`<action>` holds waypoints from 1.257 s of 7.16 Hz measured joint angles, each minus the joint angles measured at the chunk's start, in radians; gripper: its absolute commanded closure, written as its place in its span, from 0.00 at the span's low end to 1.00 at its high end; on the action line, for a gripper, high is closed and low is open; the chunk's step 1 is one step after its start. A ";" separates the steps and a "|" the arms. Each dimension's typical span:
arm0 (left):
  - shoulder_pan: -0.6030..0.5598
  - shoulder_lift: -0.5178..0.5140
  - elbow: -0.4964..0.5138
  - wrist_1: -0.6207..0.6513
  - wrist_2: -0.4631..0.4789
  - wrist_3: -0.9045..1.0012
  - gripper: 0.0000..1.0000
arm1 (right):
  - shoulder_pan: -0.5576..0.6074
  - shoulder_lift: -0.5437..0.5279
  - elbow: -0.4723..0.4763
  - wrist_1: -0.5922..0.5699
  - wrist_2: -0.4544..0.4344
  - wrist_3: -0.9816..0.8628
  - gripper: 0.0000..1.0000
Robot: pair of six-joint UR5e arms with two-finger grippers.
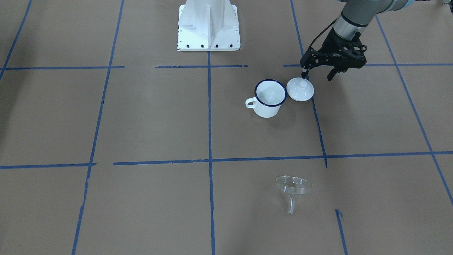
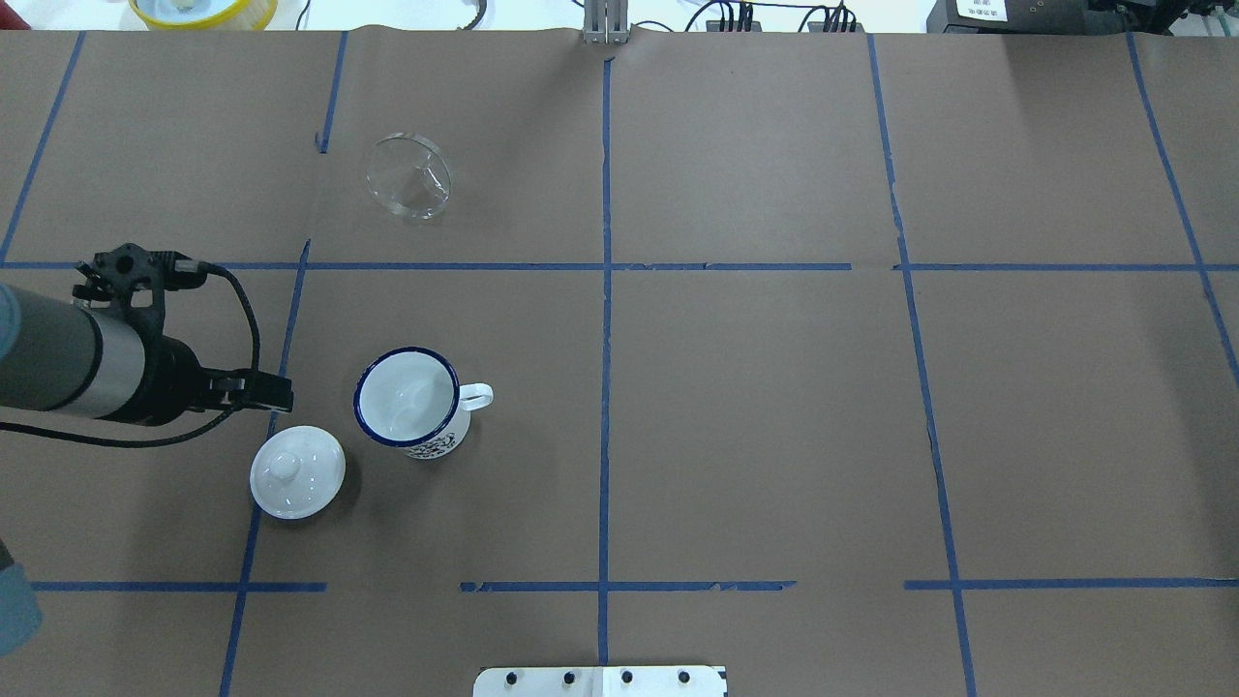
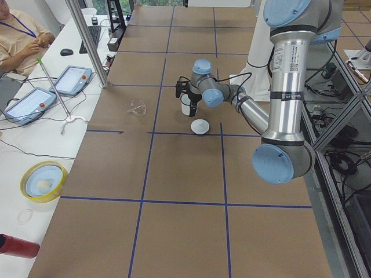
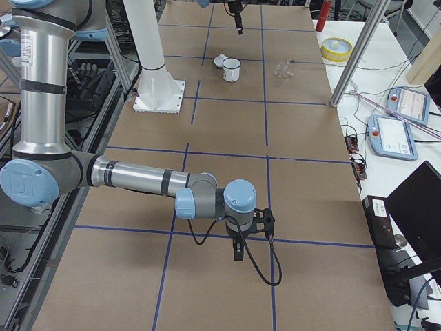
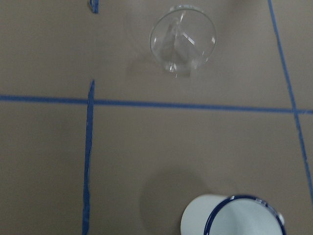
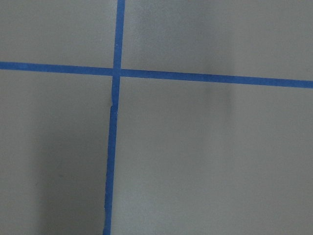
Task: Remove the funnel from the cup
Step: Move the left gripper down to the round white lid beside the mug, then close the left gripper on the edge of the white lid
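White cup point(image 2: 407, 402), dark blue rim; clear funnel point(image 2: 408, 176); white lid point(image 2: 297, 471); brown table point(image 2: 774, 407), blue tape grid point(image 2: 606, 387).

readable text: none
arm sticker point(image 3: 288, 58): print too small to read
box label point(image 2: 980, 9): blurred
cup point(image 2: 408, 399): blue marking on its side, not legible

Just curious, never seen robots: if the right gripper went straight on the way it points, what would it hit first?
The right gripper points down, so it would probably meet the table, near a blue tape crossing; its wrist view shows nothing in between.
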 measured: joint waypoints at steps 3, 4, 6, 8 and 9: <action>0.118 -0.009 0.062 0.038 0.096 -0.084 0.17 | 0.000 0.000 0.000 0.000 0.000 0.000 0.00; 0.126 -0.017 0.076 0.036 0.101 -0.089 0.34 | 0.000 0.000 0.000 0.000 0.000 0.000 0.00; 0.130 -0.060 0.113 0.034 0.104 -0.090 0.36 | 0.000 0.000 0.000 0.000 0.000 0.000 0.00; 0.130 -0.079 0.131 0.033 0.104 -0.088 0.36 | 0.000 0.000 0.000 0.000 0.000 0.000 0.00; 0.130 -0.079 0.131 0.033 0.103 -0.085 0.36 | 0.000 0.000 0.000 0.000 0.000 0.000 0.00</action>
